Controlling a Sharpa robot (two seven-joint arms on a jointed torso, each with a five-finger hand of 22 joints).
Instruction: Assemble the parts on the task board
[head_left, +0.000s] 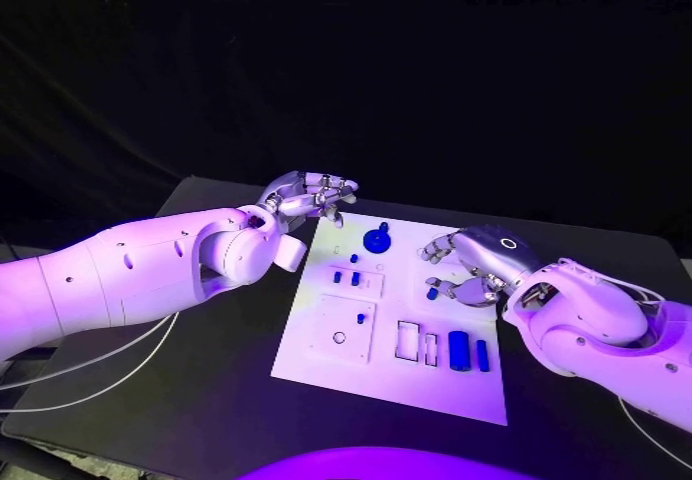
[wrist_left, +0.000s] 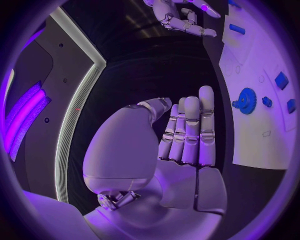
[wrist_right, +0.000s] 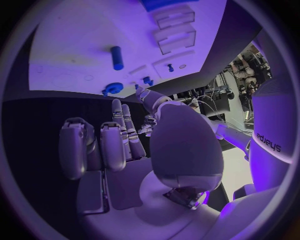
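Robot hand, right (head_left: 473, 262), hovered empty-fingered over the board (head_left: 335, 360); left (head_left: 307, 195) idle, empty. Next: grasp a part (head_left: 457, 349).

violet light | bkgd dark | glare on arms | wrist views fisheye-bent

A black table (head_left: 216, 400) is seen with a matt, dark top, its far edge running across the head view and its near left corner cut off at the picture's edge. Two thin white cables (head_left: 101, 365) are draped in loose curves over the left side of the table and are carried off past its left edge. Another pale cable (head_left: 636, 421) is seen at the table's near right corner. Behind the far edge of the table a dark backdrop (head_left: 433, 90) is hung, with faint folds.
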